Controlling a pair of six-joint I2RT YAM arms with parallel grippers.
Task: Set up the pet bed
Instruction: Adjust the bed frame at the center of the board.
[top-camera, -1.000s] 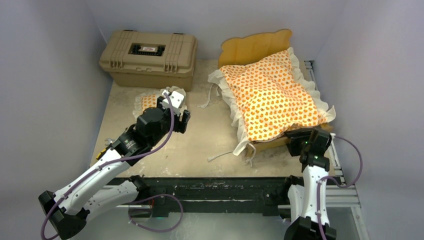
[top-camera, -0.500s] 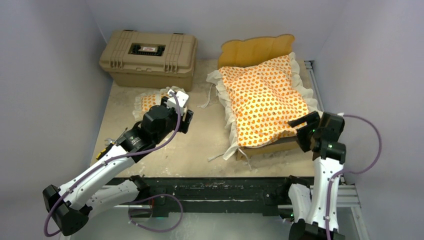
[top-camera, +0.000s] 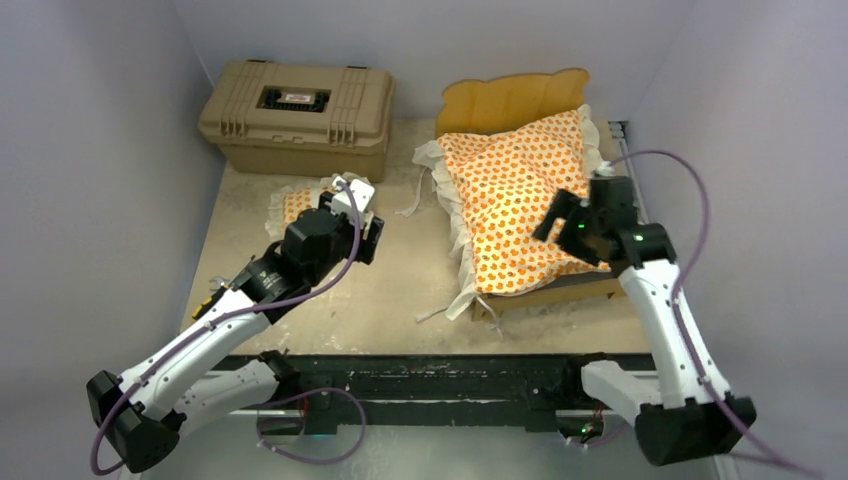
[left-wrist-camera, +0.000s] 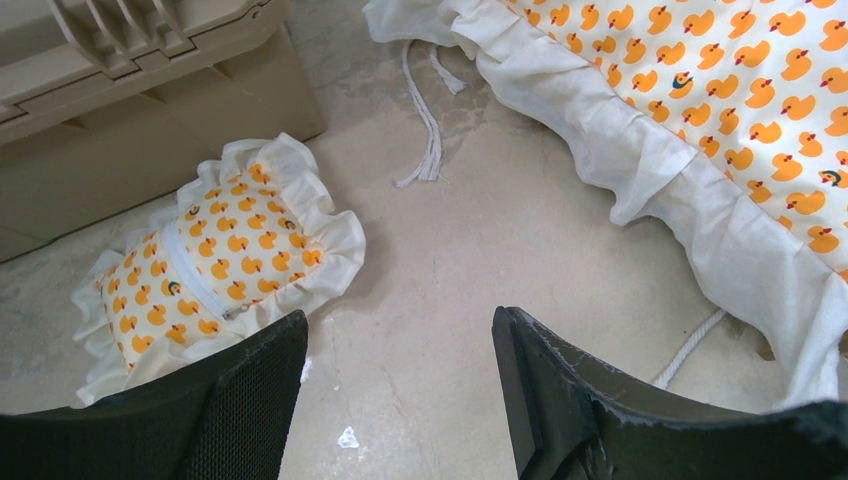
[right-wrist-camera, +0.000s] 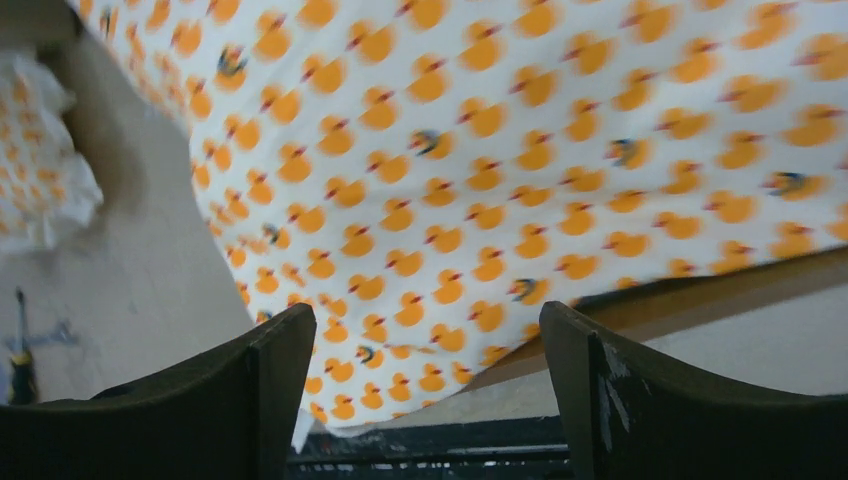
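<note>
The pet bed's wooden frame with scalloped headboard (top-camera: 510, 98) stands at the back right. Its duck-print, white-ruffled cushion (top-camera: 515, 195) lies askew on it, spilling over the left side, and the frame's near rail (right-wrist-camera: 700, 295) is bare. My right gripper (top-camera: 565, 215) hovers open above the cushion's (right-wrist-camera: 500, 130) near right part, nothing between its fingers (right-wrist-camera: 428, 315). The matching pillow (left-wrist-camera: 215, 265) lies on the table by the hard case, half hidden in the top view (top-camera: 295, 203). My left gripper (left-wrist-camera: 400, 320) hangs open just right of it, empty.
A tan hard case (top-camera: 297, 115) sits at the back left, close behind the pillow. White tie cords (left-wrist-camera: 425, 130) trail on the table between pillow and cushion. A small tool (right-wrist-camera: 20, 345) lies near the table's left edge. Grey walls close in on both sides.
My right gripper opened wider, left the cushion's near right corner and rose back and left over the cushion. The cushion's right edge drew in. The left arm barely moved.
</note>
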